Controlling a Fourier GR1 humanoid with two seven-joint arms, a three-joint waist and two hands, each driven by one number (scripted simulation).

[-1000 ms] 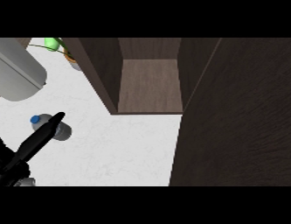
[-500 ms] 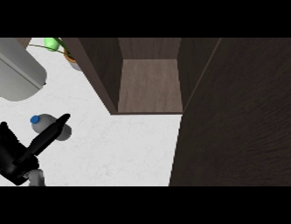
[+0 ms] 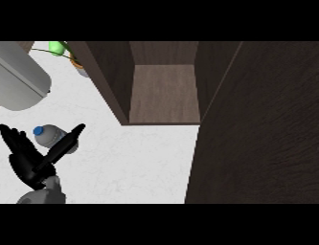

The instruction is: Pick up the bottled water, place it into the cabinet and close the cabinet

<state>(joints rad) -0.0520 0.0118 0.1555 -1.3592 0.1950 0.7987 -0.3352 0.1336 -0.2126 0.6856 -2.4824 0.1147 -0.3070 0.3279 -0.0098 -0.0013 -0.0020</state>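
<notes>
Since the earlier frame the left hand (image 3: pixel 33 160) has slid up around the bottled water (image 3: pixel 48 135), its fingers now spread on the bottle's left and its thumb angled up past the right side. The bottle stands on the white counter (image 3: pixel 133 158), left of the open cabinet (image 3: pixel 163 91)

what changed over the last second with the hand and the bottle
The left hand has moved right toward the bottled water: a second ago its fingers and thumb were already spread, further left; now fingers and thumb are spread in a V either side of it, not yet curled round it. The bottle stands where it was on the counter, blue cap up. The cabinet is open as before, with nothing inside that shows. The right hand is out of view.
</notes>
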